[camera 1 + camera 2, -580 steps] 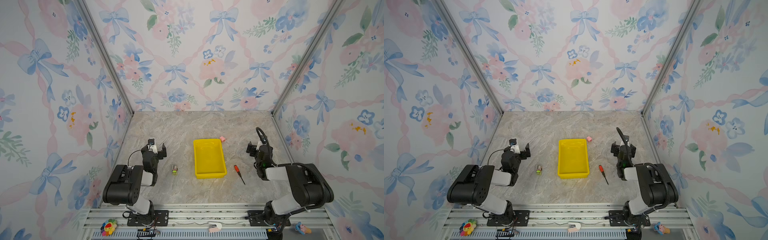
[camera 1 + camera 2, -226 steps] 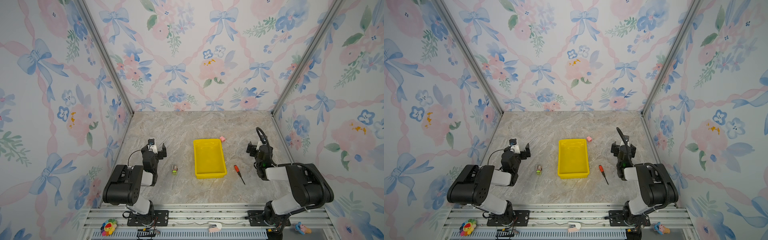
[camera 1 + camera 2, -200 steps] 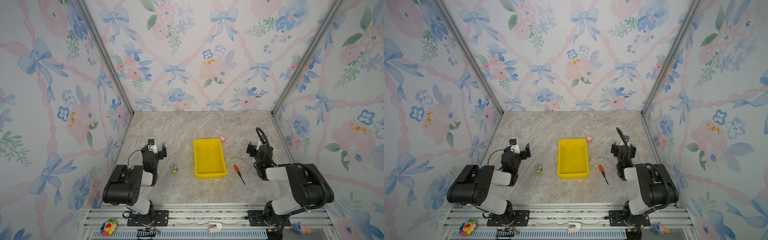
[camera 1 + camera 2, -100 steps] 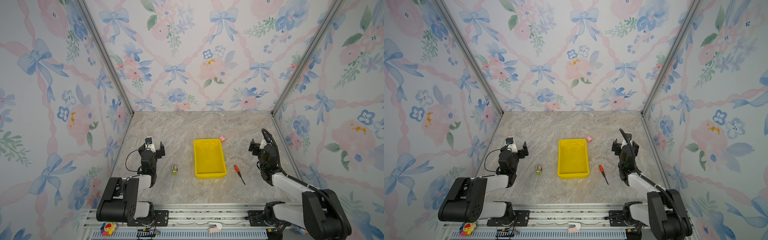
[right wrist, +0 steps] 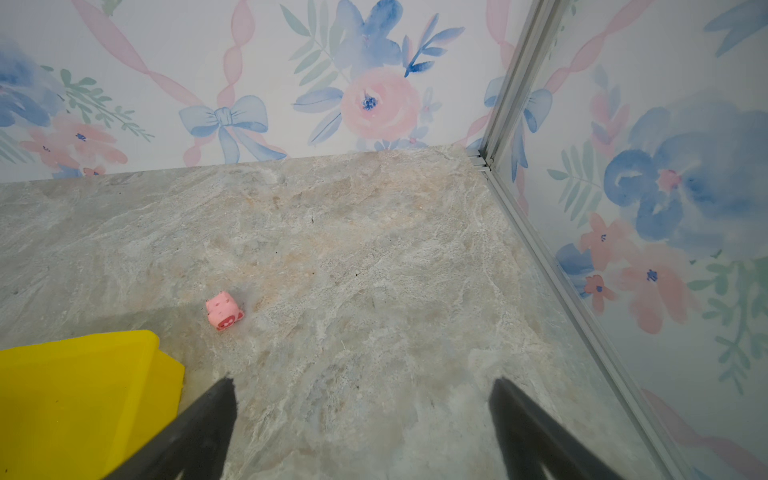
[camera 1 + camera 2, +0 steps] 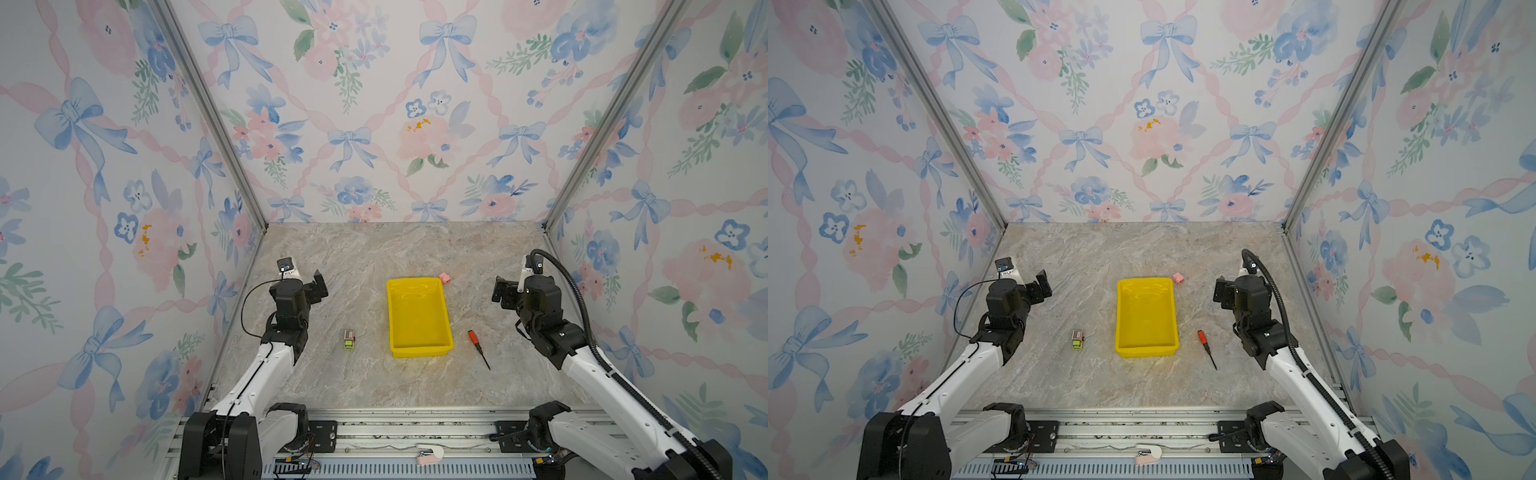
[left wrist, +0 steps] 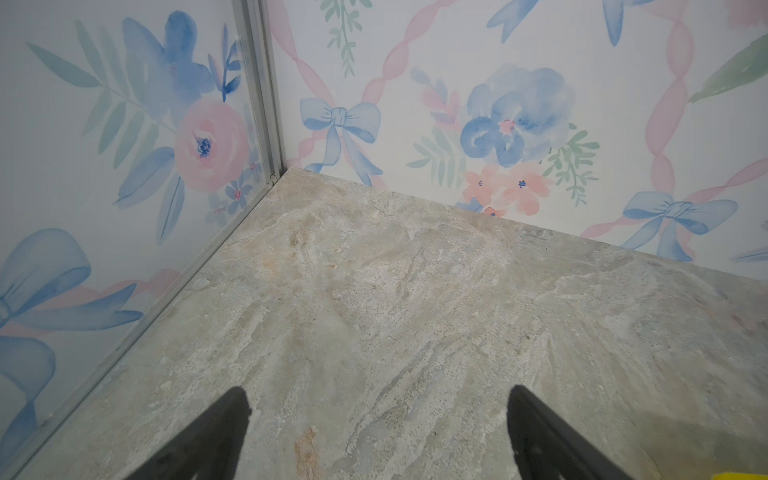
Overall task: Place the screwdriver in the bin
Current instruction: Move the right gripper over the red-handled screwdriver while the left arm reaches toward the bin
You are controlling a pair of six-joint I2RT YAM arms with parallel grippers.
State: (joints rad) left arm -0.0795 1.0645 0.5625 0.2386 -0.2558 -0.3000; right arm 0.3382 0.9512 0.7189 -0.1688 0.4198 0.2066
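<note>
bright, even light, soft shadows; wrist views slightly blurred.

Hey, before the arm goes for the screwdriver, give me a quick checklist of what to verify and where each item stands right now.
1. Right gripper open and empty: ok, jaws wide apart, nothing between.
2. Screwdriver free to grab: ok, lying flat beside the bin, not touching it.
3. Bin has room: ok, empty.
4. Right gripper lined up over the screwdriver: not ok, it hangs farther back than the screwdriver, and its wrist view misses it.
5. Left gripper clear of the way: ok, open, on the bin's other side.
6. Pink toy clear of the path: ok, beyond the bin's far corner.
</note>
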